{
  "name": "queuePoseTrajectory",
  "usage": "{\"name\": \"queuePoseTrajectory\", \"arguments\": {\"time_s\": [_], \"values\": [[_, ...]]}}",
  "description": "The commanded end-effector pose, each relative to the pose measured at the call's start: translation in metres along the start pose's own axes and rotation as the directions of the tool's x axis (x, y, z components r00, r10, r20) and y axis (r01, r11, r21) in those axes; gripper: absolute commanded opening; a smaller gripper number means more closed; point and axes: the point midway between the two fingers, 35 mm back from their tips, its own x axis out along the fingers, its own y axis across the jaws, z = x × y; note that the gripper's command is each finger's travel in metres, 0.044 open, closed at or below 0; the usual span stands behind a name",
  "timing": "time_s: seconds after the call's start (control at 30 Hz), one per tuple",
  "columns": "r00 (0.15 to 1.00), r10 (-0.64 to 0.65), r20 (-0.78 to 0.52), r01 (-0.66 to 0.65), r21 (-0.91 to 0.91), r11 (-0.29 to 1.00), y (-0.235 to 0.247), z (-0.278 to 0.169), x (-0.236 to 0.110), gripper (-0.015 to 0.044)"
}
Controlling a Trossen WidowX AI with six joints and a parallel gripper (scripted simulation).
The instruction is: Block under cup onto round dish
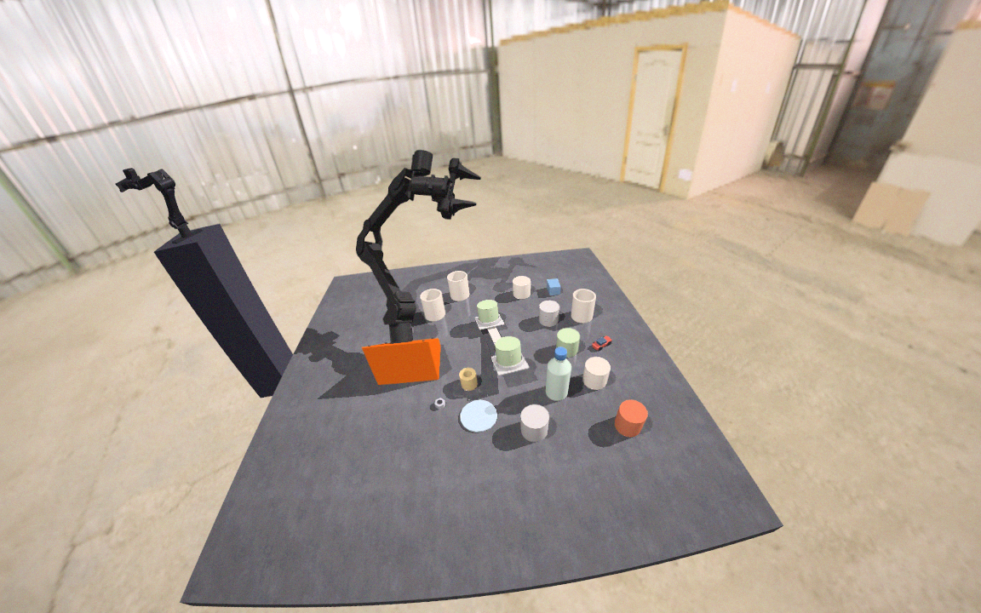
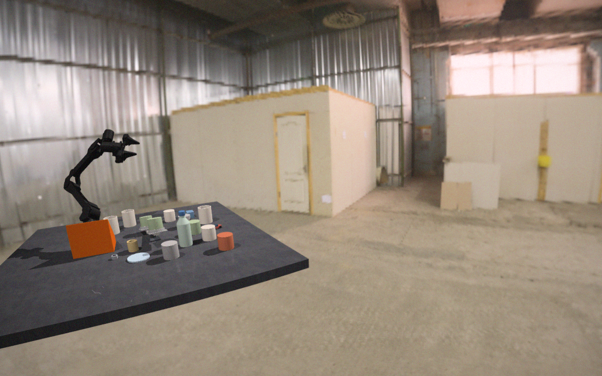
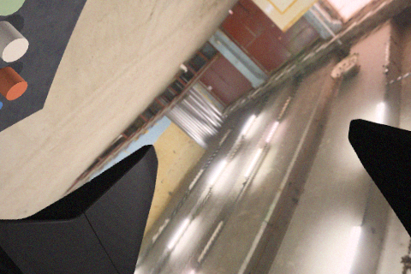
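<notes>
Two light green cups stand on the balance (image 1: 495, 335): the near cup (image 1: 507, 351) (image 2: 154, 223) and the far cup (image 1: 487, 311) (image 2: 144, 220). Which end sits lower I cannot tell. No block shows under either cup. The pale blue round dish (image 1: 478, 415) (image 2: 138, 257) lies in front of the balance with nothing on it. My gripper (image 1: 476, 190) (image 2: 137, 147) (image 3: 253, 141) is open and empty, high above the table's back part, pointing sideways to the right. The wrist view shows neither balance cup.
An orange box (image 1: 403, 363) (image 2: 90, 239) stands by the arm's base. A bottle (image 1: 557, 379) (image 2: 184, 232), a third green cup (image 1: 568, 342) and a red cylinder (image 1: 630, 419) (image 3: 14, 86) stand right of the balance. A grey cylinder (image 1: 534, 423) stands beside the dish, a tan ring (image 1: 467, 379) behind it.
</notes>
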Motion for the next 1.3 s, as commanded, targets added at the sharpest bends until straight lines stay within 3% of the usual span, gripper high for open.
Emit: {"name": "queuePoseTrajectory", "arguments": {"time_s": [0.0, 0.6, 1.27], "values": [[0.997, 0.078, 0.028, -0.08, 0.089, 0.993, 0.026, -0.006, 0.015, 0.044], [0.924, 0.34, 0.177, -0.383, 0.48, 0.79, 0.135, -0.023, 0.046, 0.044], [0.81, 0.433, 0.396, -0.538, 0.795, 0.279, 0.236, -0.02, 0.043, 0.044]]}}
